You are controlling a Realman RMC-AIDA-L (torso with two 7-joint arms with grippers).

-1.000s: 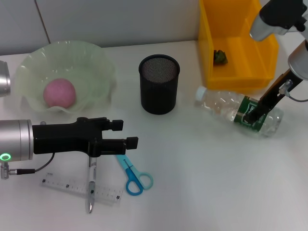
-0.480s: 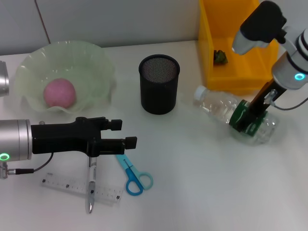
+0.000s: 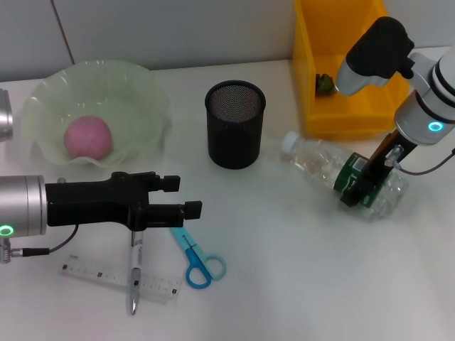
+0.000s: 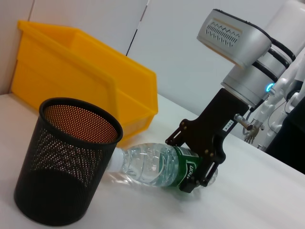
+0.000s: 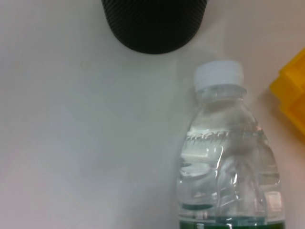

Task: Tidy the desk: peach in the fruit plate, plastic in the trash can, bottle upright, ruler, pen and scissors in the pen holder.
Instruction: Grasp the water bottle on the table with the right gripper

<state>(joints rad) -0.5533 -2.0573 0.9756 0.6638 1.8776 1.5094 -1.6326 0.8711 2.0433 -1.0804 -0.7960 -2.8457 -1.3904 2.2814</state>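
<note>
Right gripper [image 3: 355, 190]: we see its jaws clamped on the lying bottle [image 3: 323, 167] at its green label.
Left gripper [image 3: 186, 197]: jaws wide open, over the pen [image 3: 134, 270].

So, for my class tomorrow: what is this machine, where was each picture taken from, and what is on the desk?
It is a two-armed robot tidying a desk. One picture looks down from its head; the others come from cameras on each wrist.

The right claw grips a clear plastic water bottle lying on its side. The left claw hovers over a pen, a clear ruler and blue-handled scissors.

Also there: a black mesh pen holder, a pink peach in a pale green wavy plate, and a yellow bin.
</note>
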